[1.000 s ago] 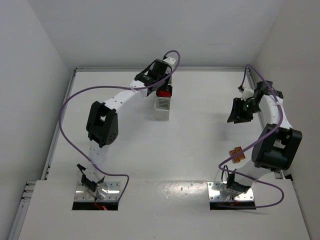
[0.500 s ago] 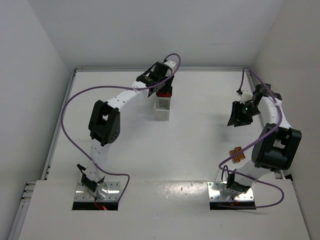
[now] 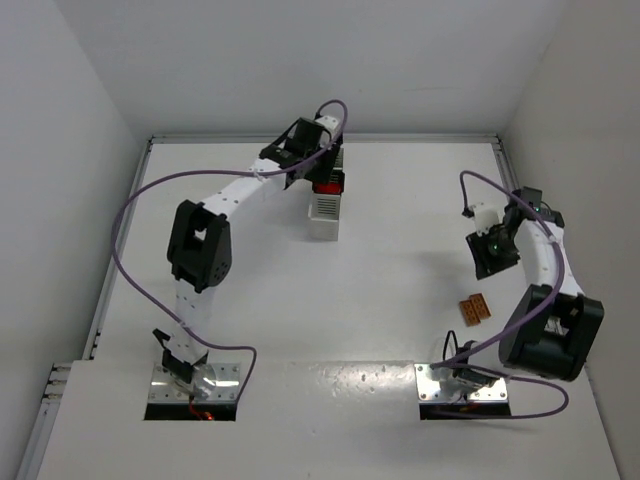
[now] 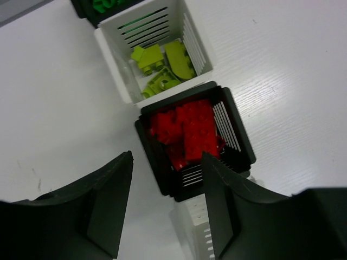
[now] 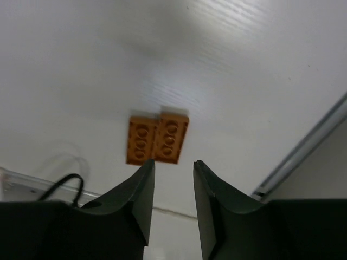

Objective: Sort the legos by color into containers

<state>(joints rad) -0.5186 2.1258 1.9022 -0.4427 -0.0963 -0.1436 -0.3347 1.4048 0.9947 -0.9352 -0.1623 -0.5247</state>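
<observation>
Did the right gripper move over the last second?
Yes. In the top view the right gripper has come toward the near edge of the table, closer to the two orange legos, which lie where they were.

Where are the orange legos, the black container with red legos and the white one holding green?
orange legos (image 5: 158, 139), right wrist view, seam between the two plates.
black container (image 4: 225, 125), left wrist view, its slatted right wall.
white container (image 4: 115, 62), left wrist view, its left wall.

Bins (image 3: 323, 215) in row, ctr-back; 2 bricks (image 3: 475, 309) side-by-side, front-right
</observation>
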